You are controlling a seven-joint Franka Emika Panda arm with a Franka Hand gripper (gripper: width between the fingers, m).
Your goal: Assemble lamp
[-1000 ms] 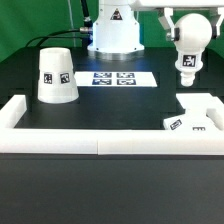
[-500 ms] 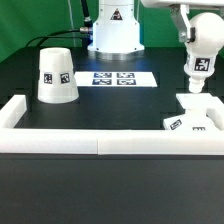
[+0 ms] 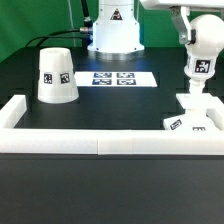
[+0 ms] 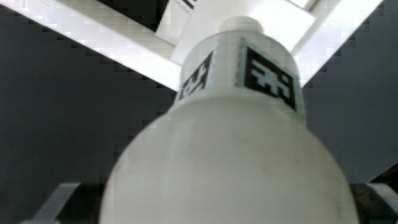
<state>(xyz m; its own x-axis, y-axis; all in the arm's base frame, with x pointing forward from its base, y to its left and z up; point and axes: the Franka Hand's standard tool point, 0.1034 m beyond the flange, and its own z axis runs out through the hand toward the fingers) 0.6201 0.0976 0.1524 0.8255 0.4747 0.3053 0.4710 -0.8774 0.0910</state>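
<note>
The white bulb [image 3: 199, 62] hangs neck down in my gripper [image 3: 203, 38] at the exterior view's right, its tip just above the flat square base [image 3: 196, 112], which lies in the corner of the white rails. In the wrist view the bulb [image 4: 228, 130] fills the picture between my fingers [image 4: 57, 203], its tagged neck pointing at the base [image 4: 249, 22]. The gripper is shut on the bulb. The cone shade [image 3: 56, 74] stands on the table at the exterior view's left, wide end down.
The marker board [image 3: 118, 78] lies at the table's middle back, in front of the arm's white pedestal [image 3: 112, 35]. Long white rails [image 3: 100, 140] run along the front edge and both sides.
My gripper has carried the bulb to the exterior view's right, so its tip now hangs just above the base. The shade and base have not moved.
</note>
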